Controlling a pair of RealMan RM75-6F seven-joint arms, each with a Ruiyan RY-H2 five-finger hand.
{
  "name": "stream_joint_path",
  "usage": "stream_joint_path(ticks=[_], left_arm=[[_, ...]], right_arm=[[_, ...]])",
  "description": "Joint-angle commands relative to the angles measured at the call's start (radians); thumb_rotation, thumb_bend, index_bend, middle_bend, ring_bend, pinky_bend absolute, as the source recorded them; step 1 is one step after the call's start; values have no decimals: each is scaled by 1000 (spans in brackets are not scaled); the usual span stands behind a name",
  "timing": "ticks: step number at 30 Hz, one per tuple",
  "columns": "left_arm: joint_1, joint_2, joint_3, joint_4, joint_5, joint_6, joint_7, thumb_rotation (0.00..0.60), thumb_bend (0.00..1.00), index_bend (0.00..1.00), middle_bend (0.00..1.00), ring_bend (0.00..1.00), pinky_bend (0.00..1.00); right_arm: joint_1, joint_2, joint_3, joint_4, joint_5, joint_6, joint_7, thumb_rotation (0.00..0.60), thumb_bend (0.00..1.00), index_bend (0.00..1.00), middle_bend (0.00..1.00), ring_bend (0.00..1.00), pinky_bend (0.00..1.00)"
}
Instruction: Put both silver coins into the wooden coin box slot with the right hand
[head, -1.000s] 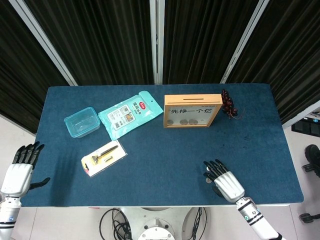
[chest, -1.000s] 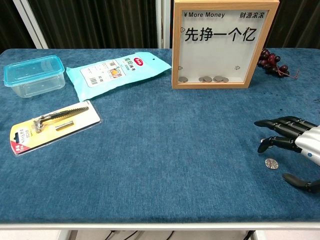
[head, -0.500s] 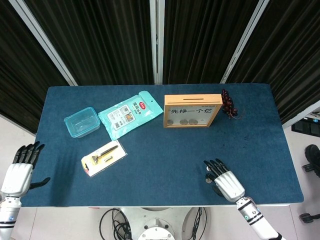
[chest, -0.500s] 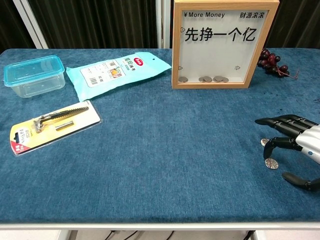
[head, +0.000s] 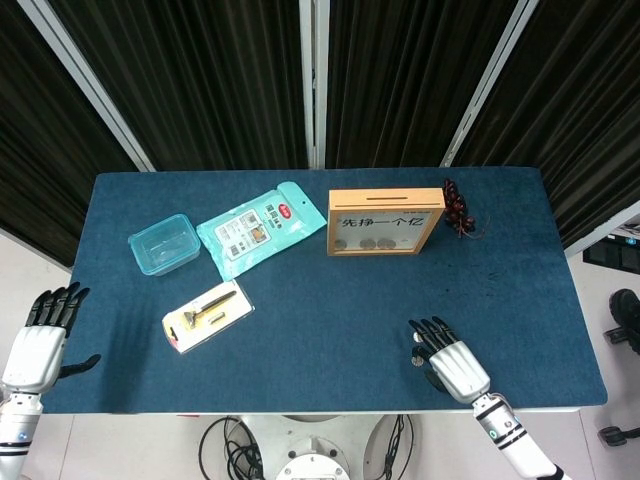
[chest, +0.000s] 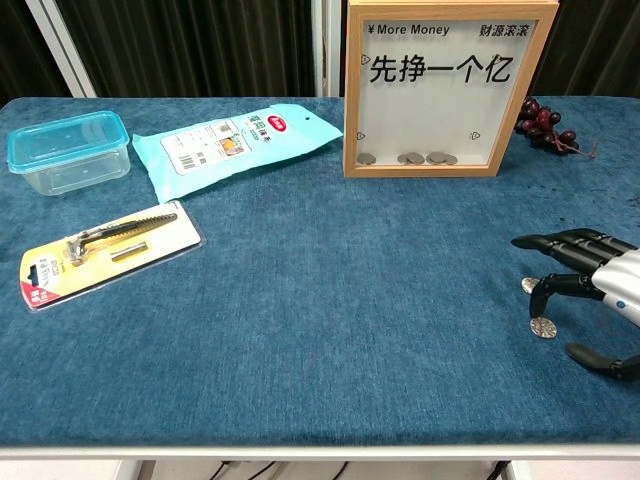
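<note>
Right hand (chest: 592, 290): at the near right of the table, palm down, fingers apart and holding nothing; one fingertip comes down beside or onto the nearer coin, and contact cannot be told. Judged to be lining up a pinch.
Nearer silver coin (chest: 543, 327): flat on the blue cloth, between that fingertip and the thumb.
Farther silver coin (chest: 530, 285): flat on the cloth, just beside the first, partly under the fingers.
Wooden coin box (head: 385, 221): upright at the back centre, well apart from the hand; the slot (head: 385, 190) runs along its top edge, so each coin must likely be lifted and carried up and over. Several coins lie inside behind the clear front.
Left hand (head: 38, 338): off the table's left edge, fingers spread, holding nothing, kept out of the work.
Grapes (chest: 546, 125): just right of the box, near the hand's likely route.
Wipes packet (chest: 233, 142), plastic container (chest: 68, 151), carded razor (chest: 108, 253): all on the left, not obstructing.
</note>
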Motion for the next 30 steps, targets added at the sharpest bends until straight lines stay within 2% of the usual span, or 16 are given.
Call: stream_joint_path(ticks=[1,19,30], left_arm=[[0,0,0,0,0,0,-1,600,1,0,0,0,0],[-1,-4,3,17,-1,-6,-16,600,1,0,0,0,0],[-4,-6,3,32,0,-10,-32,600,1,0,0,0,0]], right_arm=[[1,0,0,-1,2,-2,-2,600,317,398,0,0,0],[3,-9,-2,2,13,-15,-9,600,324,397,0,0,0],[10,-26,7,13,18,-17,-17,600,327,462,3,0,0]])
